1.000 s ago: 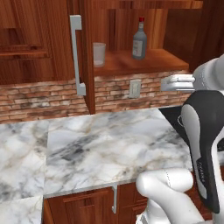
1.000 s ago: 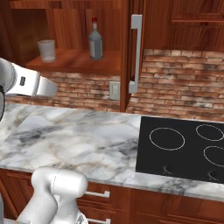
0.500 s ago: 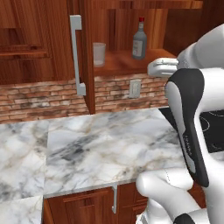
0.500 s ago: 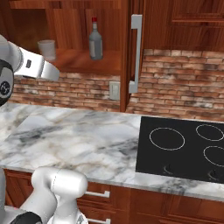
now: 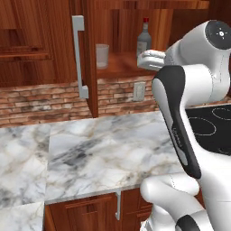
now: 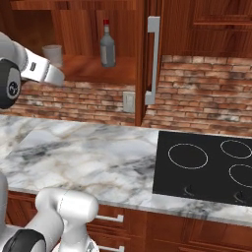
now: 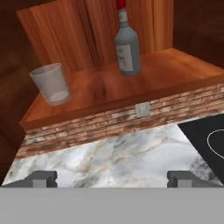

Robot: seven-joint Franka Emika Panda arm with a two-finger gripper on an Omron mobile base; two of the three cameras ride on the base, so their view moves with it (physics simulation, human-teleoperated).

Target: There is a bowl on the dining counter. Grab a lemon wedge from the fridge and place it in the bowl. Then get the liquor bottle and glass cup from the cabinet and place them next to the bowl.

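I see the liquor bottle (image 7: 127, 46) upright on the cabinet shelf (image 7: 144, 78), the glass cup (image 7: 51, 83) well to its left. My tool (image 7: 111, 178) hangs wide open, empty, above the marble table (image 7: 113, 159). Its fingertips (image 7: 41, 178) are barely visible.

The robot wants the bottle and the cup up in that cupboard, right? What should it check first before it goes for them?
1. Cabinet door swung open: ok.
2. Liquor bottle upright on the shelf: ok.
3. Glass cup upright, apart from the bottle: ok.
4. Gripper open, nothing between its tips: ok.
5. Gripper lined up with one item: ok, roughly with the bottle.
6. Bowl ready on the dining counter: cannot tell.
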